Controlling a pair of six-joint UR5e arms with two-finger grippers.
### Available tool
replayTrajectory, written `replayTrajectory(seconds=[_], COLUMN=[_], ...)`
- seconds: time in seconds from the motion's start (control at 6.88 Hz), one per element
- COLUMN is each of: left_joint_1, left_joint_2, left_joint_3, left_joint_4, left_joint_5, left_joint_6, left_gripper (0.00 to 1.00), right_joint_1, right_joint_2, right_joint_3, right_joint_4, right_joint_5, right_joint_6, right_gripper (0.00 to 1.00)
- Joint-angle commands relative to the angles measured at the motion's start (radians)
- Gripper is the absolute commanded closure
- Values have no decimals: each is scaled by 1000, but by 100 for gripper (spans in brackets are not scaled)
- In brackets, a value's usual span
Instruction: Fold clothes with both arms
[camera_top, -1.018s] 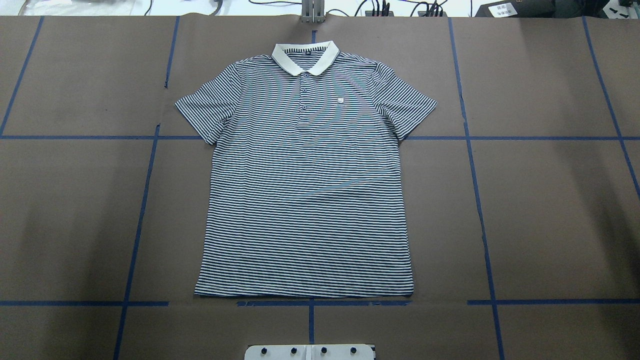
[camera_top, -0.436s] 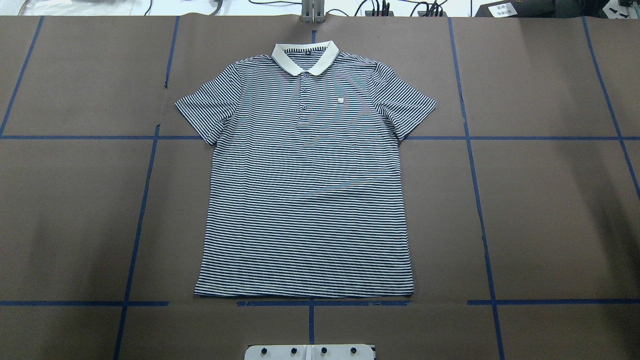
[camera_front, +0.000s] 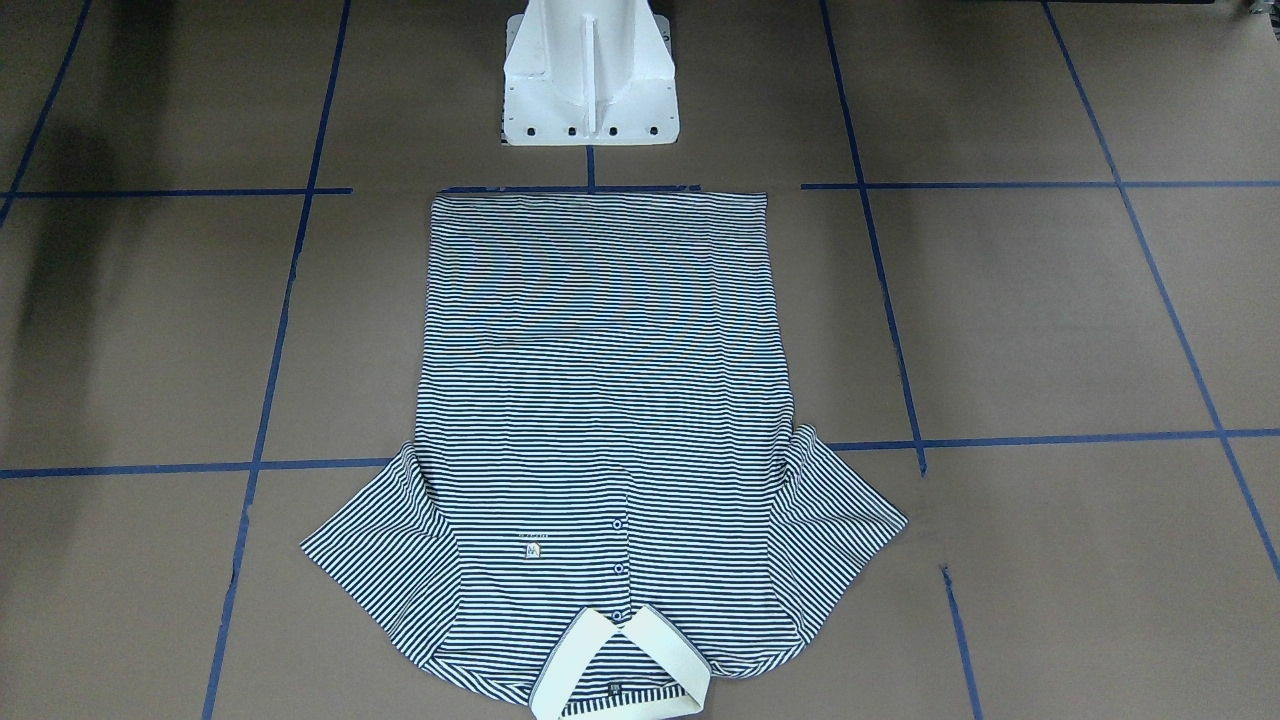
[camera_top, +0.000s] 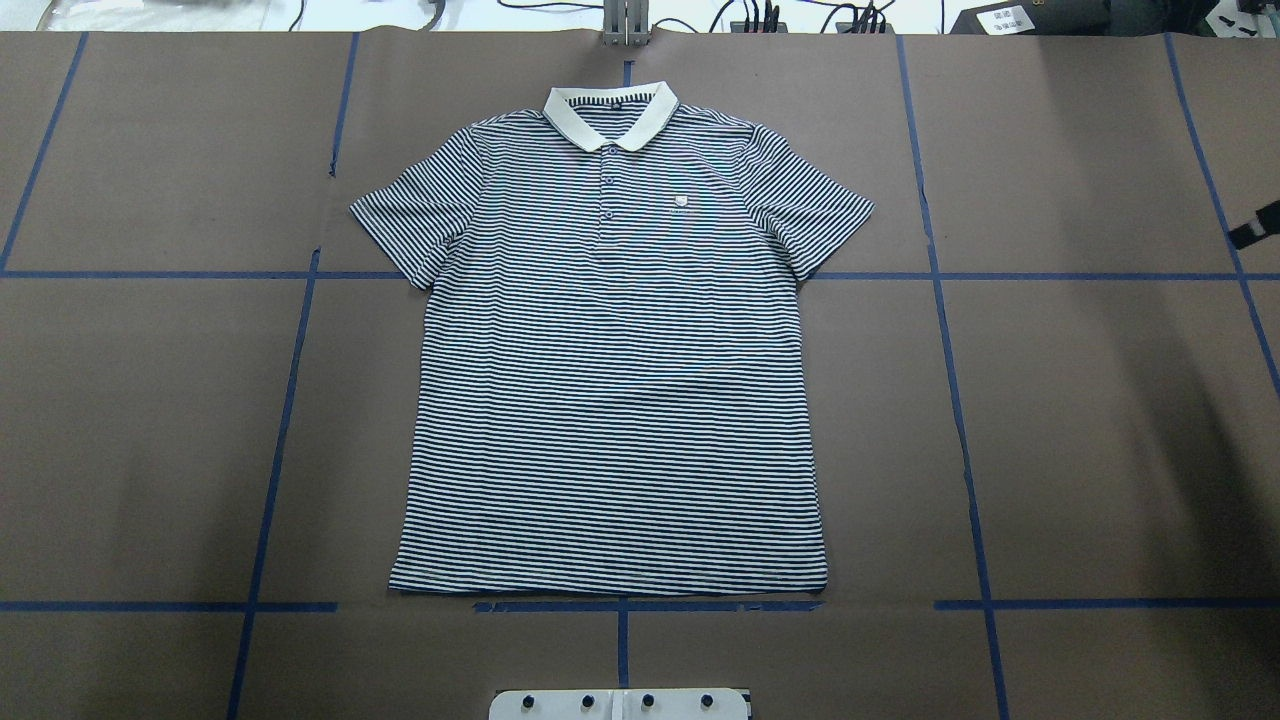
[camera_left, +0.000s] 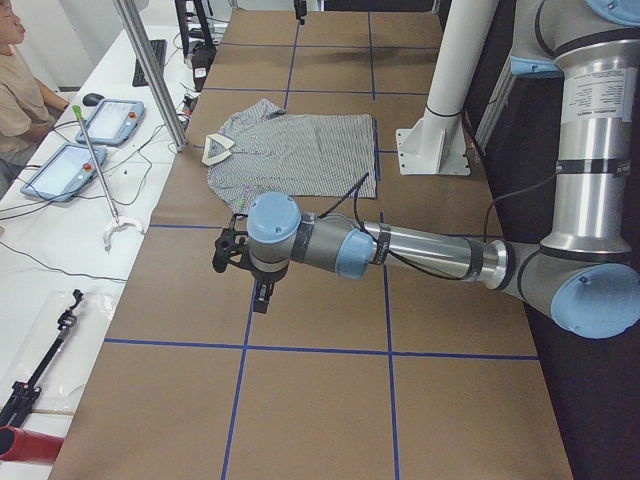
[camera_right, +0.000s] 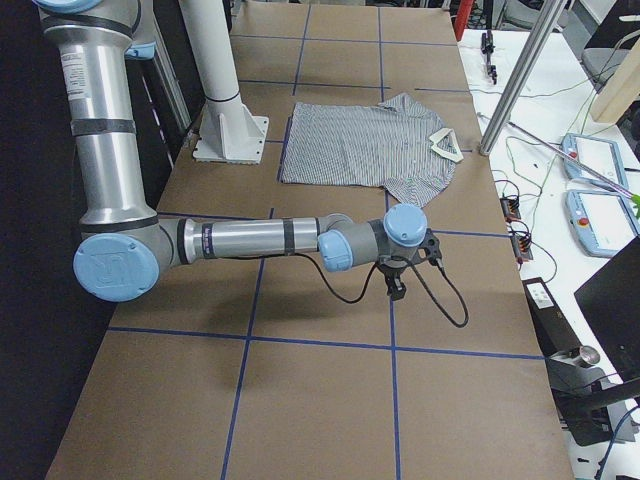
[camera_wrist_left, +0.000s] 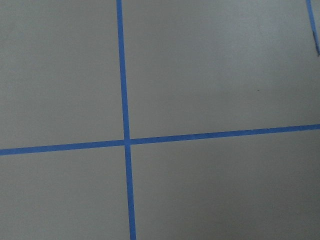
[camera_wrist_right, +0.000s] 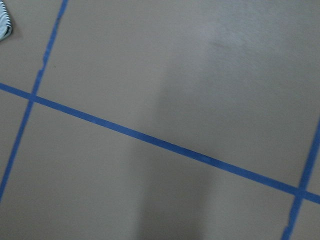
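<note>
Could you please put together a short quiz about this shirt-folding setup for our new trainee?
1. True or false: the polo shirt lies flat and unfolded on the table.
2. Its collar points: A) toward the white pedestal; B) away from it; C) toward the robot's left.
3. Is the left arm or the right arm touching the shirt?
Key: 1 true; 2 B; 3 neither, both are over bare table beside it.

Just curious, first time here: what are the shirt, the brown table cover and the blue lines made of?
Shirt: soft matte knit fabric, perhaps cotton; it lies limp and flat. Table cover: seemingly brown paper, matte, sheet edges visible. Blue lines: likely tape, strips with ragged, offset ends.
</note>
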Motion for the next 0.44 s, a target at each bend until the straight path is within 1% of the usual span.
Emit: replayTrajectory(seconds=[0.0,0.15,0.29], left_joint_1=[-1,-1,-1], left_joint_2=[49,54,75], left_joint_3=[-72,-67,-72], left_joint_4=[-55,-122,-143], left_joint_5=[-14,-58,-131], left_joint_6=[3,1,0], left_gripper=[0,0,0], right_joint_1=[-133,-213,-305], right_joint_2=[214,296,374], right_joint_3=[-4,-5,-6], right_joint_4=[0,0,6], right_joint_5=[-20,-129,-253], right_joint_6=[299,425,601], right_gripper=[0,0,1])
